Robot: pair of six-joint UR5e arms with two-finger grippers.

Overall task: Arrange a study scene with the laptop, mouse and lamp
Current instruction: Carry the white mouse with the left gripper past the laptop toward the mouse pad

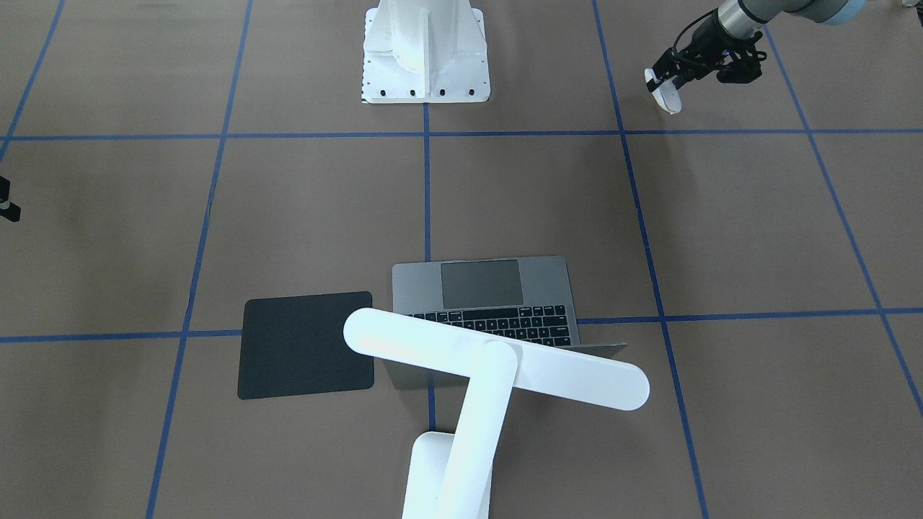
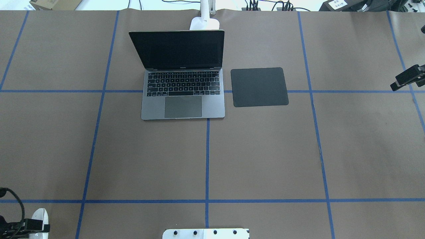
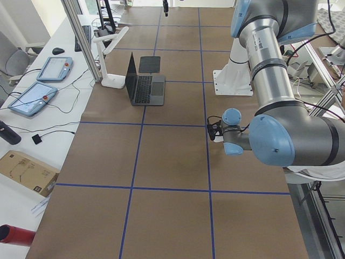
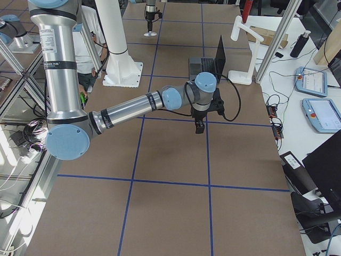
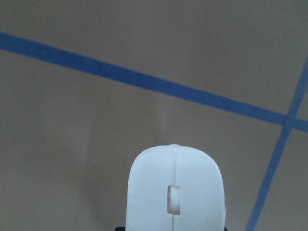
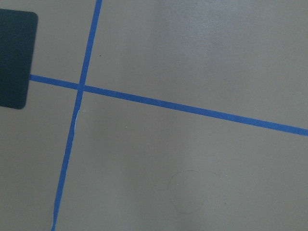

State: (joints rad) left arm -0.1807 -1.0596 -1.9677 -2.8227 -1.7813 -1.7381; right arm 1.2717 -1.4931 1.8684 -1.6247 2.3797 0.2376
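Mouse [image 5: 175, 192]: one unit, white, glossy, with a scroll wheel on the centre seam. It is clamped at its rear end in the left gripper [image 1: 679, 78], nose pointing away from the wrist. It sits over bare table at the robot's near left corner and appears clear of the surface, well apart from the other items.

Handling, as judged: light and rigid, with a slick curved shell likely to slip. A hold across the side walls is safest, with modest squeeze.

Laptop [image 2: 184, 99]: one, open, screen upright, at the far side of the table.

Black mouse mat [image 2: 259, 87]: one, just beside the laptop on the robot's right, nothing on it.

Desk lamp [image 1: 497, 360]: one, behind the laptop, bar head over the lid.

Right gripper [image 2: 406, 78]: near the table's right edge, holding nothing visible. Whether its jaws are together or apart cannot be told.
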